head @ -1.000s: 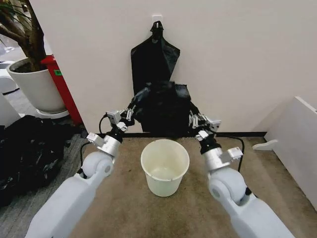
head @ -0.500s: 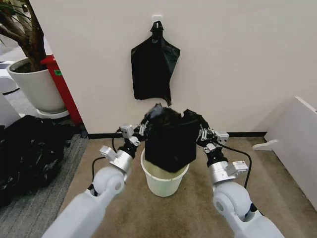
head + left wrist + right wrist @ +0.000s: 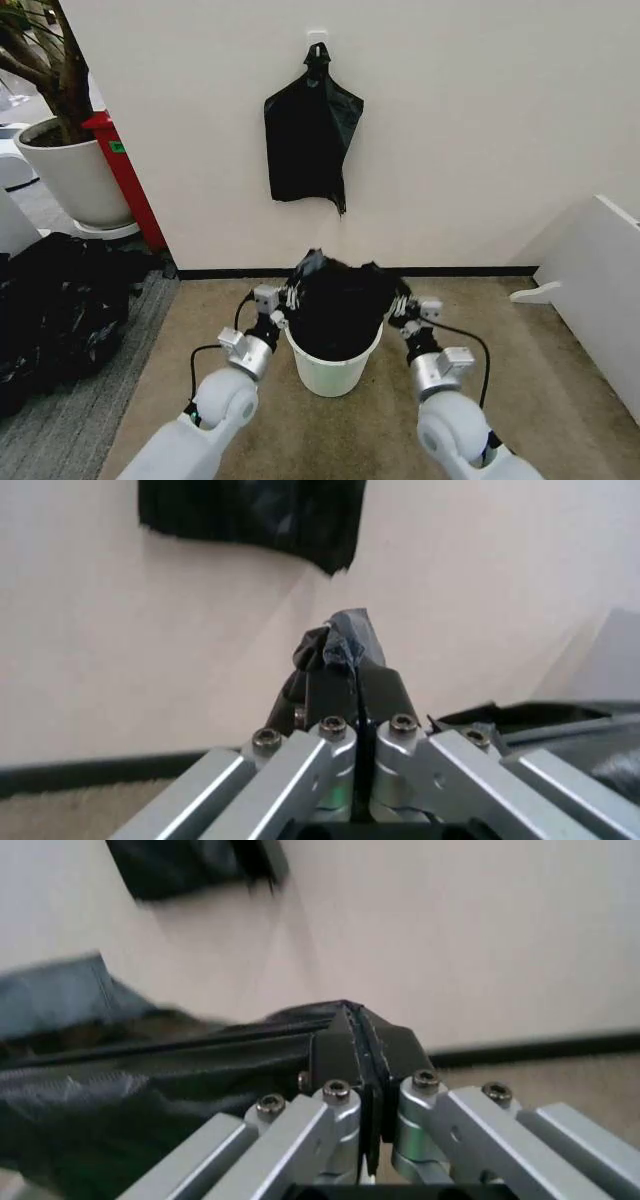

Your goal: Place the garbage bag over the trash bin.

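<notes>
Left gripper (image 3: 288, 298) pinched tight on the garbage bag (image 3: 340, 308) hem at 9 o'clock of the trash bin (image 3: 333, 365); right gripper (image 3: 399, 303) clamps the opposite hem at 3. Bag mouth stretched between them, body sagging into the bin, rim directly below. Arms equally near. Wrist views show film nipped between pads (image 3: 340, 686); head view doesn't
</notes>
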{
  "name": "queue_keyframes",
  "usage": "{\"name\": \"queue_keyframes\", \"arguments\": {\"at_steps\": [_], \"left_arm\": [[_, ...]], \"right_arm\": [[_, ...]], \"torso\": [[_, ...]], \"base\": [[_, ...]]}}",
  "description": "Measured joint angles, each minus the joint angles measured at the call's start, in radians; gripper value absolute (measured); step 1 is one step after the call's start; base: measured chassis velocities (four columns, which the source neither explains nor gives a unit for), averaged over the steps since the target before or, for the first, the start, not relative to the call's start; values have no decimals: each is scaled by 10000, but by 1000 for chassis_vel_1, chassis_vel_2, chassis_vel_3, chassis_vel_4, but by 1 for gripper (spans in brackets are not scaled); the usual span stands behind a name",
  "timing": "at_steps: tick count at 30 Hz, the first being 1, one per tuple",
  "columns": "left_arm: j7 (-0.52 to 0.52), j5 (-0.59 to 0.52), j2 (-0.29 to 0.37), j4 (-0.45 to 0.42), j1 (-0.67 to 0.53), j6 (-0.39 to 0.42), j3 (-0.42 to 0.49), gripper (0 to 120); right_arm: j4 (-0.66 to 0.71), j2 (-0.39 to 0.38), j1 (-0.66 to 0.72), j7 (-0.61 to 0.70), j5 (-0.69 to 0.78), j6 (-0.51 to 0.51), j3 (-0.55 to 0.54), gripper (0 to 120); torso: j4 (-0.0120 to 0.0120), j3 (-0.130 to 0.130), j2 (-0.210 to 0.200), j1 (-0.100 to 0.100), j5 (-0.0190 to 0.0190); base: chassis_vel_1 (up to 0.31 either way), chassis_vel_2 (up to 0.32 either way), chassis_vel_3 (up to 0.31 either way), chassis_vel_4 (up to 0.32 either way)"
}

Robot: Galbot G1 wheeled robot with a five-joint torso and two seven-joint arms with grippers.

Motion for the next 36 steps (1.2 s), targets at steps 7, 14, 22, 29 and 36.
{"name": "queue_keyframes", "arguments": {"at_steps": [7,14,22,29,36], "left_arm": [[-1644,72,312,-838,644,1123,192,0],[-3249,396,1641,-2408,1665,2863,405,0],[-3658,790,1822,-2588,2083,3052,769,0],[-3438,879,1805,-2504,2164,2786,717,0],[-3327,1174,1698,-2365,2118,2649,817,0]], "right_arm": [[1126,-244,-633,1268,822,-1828,-319,0],[2634,-989,-1868,1835,689,-2810,-634,0],[2219,-1085,-2134,1829,-168,-2796,-839,0],[2512,-1234,-1318,1111,847,-2740,-662,10],[1739,-1542,1180,796,2027,-5530,-894,36]], "torso": [[-1,0,0,0,-1],[-1,-2,1,0,-1],[-2,-1,1,0,0],[-1,0,0,0,-1],[-2,2,-2,0,-1]], "base": [[0,0,0,0],[0,0,0,0],[0,0,0,0],[0,0,0,0],[0,0,0,0]]}}
